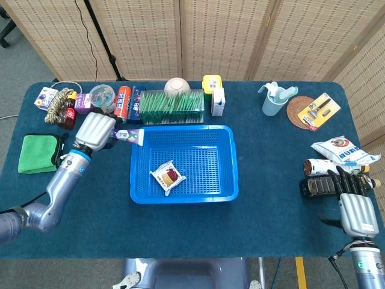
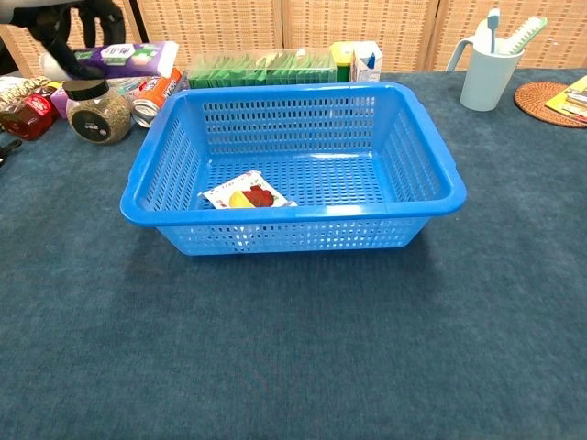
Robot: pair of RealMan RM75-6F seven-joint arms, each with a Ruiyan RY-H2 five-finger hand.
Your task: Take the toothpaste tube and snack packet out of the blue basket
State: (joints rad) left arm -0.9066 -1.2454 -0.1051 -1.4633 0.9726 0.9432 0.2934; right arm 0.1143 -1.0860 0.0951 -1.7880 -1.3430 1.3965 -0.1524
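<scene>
My left hand [image 1: 95, 131] holds the purple and white toothpaste tube [image 1: 128, 136] in the air, left of the blue basket [image 1: 183, 195]. In the chest view the left hand [image 2: 78, 27] and the toothpaste tube [image 2: 128, 58] show at the top left, above the jars. The snack packet [image 1: 168, 176] with red fruit print lies flat on the basket floor at the front left; the chest view shows the snack packet [image 2: 246, 193] behind the basket's front wall [image 2: 293, 229]. My right hand [image 1: 355, 208] rests at the table's right front, fingers apart, holding nothing.
Behind the basket stand a green box [image 1: 171, 106], a red can [image 1: 123, 103], jars [image 1: 99, 121] and small cartons [image 1: 213, 93]. A green cloth [image 1: 38, 153] lies at the left. A cup [image 1: 274, 100], coaster [image 1: 304, 112], dark bottle [image 1: 319, 186] and white bag [image 1: 340, 150] sit at the right.
</scene>
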